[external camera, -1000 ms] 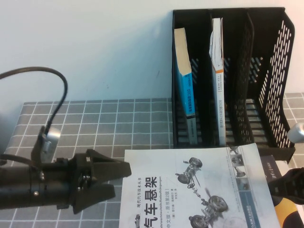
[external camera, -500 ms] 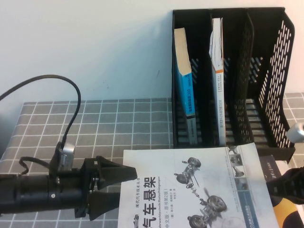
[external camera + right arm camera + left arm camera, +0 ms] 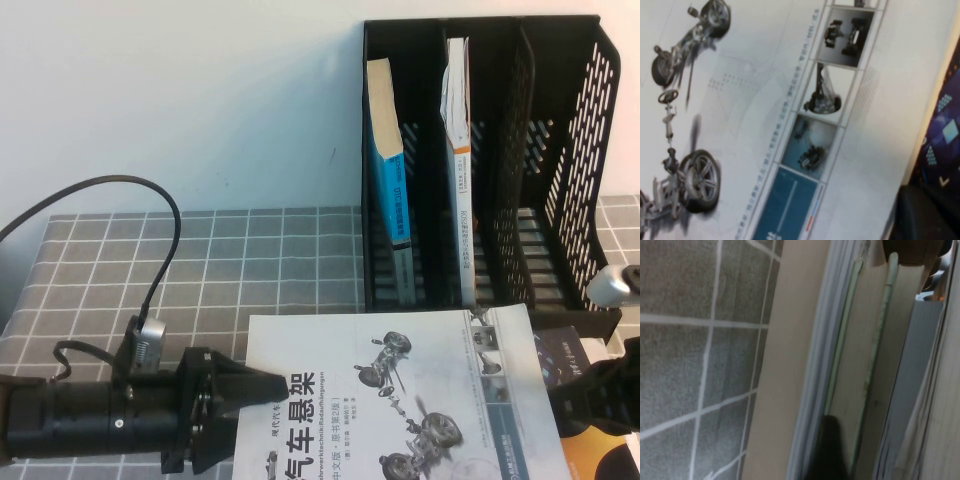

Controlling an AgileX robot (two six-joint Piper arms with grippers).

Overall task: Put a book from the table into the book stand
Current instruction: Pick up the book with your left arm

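Note:
The white-covered book [image 3: 400,395] with grey car-suspension pictures lies flat on a stack of other books on the grey checked table [image 3: 230,270], in front of the black book stand [image 3: 570,180]. My left gripper [image 3: 258,408] is open at the book's left edge, with its upper finger over the cover's corner. In the left wrist view the books' page edges [image 3: 865,365] fill the right part of the frame next to a dark finger [image 3: 826,452]. My right gripper [image 3: 568,405] is against the book's right edge. The cover [image 3: 765,120] fills the right wrist view.
The stand's left compartment holds a blue-spined book [image 3: 388,170] and its middle one a thin white book [image 3: 459,150]; the right compartment holds nothing. A dark patterned book [image 3: 560,352] lies under the white book's right side, also seen in the right wrist view [image 3: 942,130].
My left gripper moved right until its upper finger overlaps the book's left edge. My right gripper moved left, and the book shifted left and slightly forward.

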